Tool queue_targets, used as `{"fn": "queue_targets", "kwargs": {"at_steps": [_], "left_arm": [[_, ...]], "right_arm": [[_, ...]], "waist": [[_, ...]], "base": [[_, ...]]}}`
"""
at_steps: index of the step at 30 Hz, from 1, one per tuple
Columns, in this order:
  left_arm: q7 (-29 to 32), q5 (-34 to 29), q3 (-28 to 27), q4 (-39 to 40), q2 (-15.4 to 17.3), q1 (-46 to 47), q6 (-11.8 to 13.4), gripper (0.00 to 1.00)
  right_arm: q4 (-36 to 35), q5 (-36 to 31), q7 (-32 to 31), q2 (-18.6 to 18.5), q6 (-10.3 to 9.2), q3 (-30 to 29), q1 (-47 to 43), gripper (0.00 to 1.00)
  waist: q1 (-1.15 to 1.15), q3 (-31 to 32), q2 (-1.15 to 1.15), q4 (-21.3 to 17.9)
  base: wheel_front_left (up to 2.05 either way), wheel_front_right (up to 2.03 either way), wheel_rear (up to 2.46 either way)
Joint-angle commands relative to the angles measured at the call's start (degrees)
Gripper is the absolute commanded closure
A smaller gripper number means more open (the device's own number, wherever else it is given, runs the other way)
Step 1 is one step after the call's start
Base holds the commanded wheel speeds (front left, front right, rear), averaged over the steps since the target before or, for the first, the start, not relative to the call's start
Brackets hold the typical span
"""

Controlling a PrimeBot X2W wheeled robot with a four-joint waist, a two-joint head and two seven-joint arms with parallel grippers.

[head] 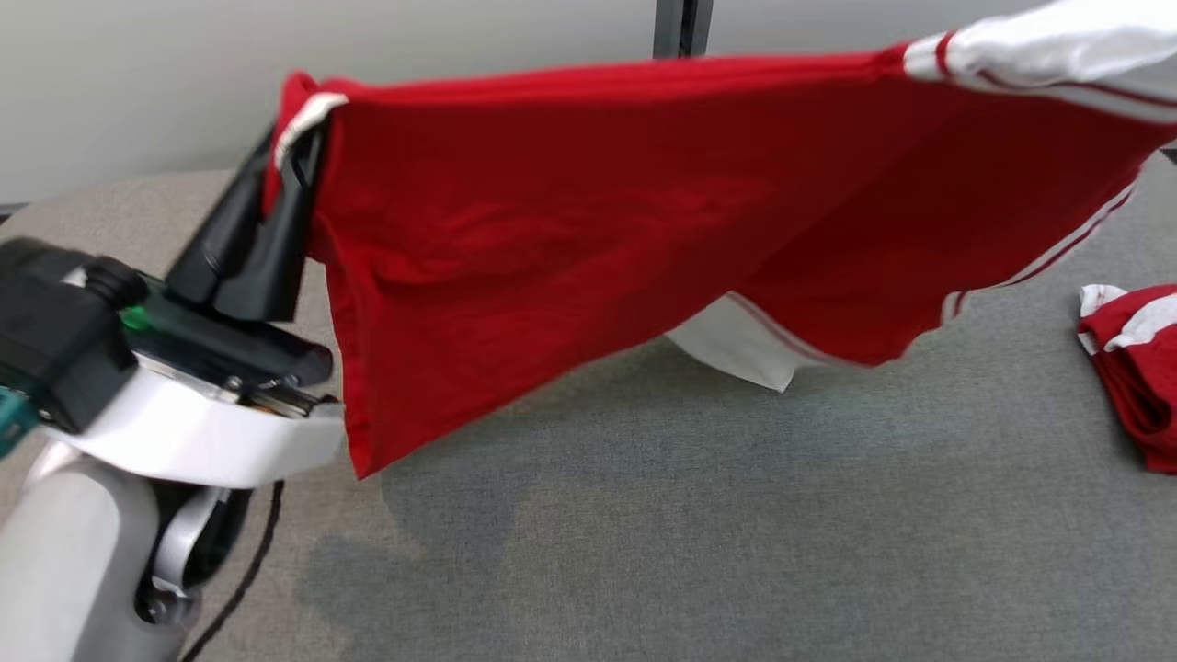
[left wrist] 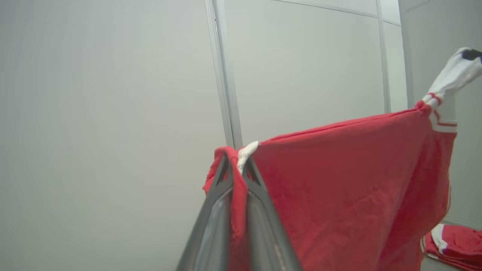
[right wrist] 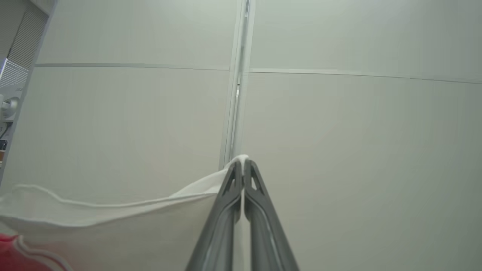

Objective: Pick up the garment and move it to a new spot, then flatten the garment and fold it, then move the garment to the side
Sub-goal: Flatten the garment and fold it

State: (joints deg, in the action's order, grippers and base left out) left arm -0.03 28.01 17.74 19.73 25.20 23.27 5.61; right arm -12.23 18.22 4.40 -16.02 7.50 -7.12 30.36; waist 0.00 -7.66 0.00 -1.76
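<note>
Judged early in the task: picked up and lifted, not yet set down at a new spot. Flattening, folding and moving aside all left to do.

Nearest, at the upper left of the head view, clamped shut with the left gripper (head: 292,165) on a white-trimmed corner of the red T-shirt (head: 588,211). Cloth pinched between the two dark fingers and trailing down between them in the left wrist view.

Stretched from there to the right and slightly upward, top edge taut. Hanging below that as a sheet, with a lower corner and a white sleeve close over the grey table (head: 736,533); cannot tell whether the sleeve brushes it.

Farther on, at the other end, closed tight with the right gripper (right wrist: 244,165) on the edge of the other white, red-striped sleeve.

Well apart at the table's right side, a second red-and-white garment (head: 1136,368) in a folded stack.

Behind all, a pale panelled wall (head: 138,74).
</note>
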Motion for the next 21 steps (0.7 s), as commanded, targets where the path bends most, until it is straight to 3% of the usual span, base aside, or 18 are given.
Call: {"fn": "queue_targets", "kwargs": {"at_steps": [1,10,21], "left_arm": [[0.3,-0.4,-0.8,0.7,0.7,1.5,0.4,1.00],[1.2,0.3,-1.7,1.9,1.2,4.8,0.2,1.00],[0.1,2.7,-2.4,-3.8,0.4,9.7,-1.8,1.00]], "right_arm": [[-1.6,-0.4,-1.3,-0.5,-0.02,-0.7,1.3,1.00],[-4.5,0.2,-4.9,-0.9,-0.02,-1.1,4.2,1.00],[0.4,2.5,-4.9,-1.5,-0.02,0.7,8.8,1.00]], "waist": [[0.00,0.9,0.00,-0.5],[0.00,1.6,0.00,-1.2],[0.00,-2.5,0.00,-1.4]], "base": [[0.00,0.00,0.00],[0.00,0.00,0.00],[0.00,0.00,0.00]]}}
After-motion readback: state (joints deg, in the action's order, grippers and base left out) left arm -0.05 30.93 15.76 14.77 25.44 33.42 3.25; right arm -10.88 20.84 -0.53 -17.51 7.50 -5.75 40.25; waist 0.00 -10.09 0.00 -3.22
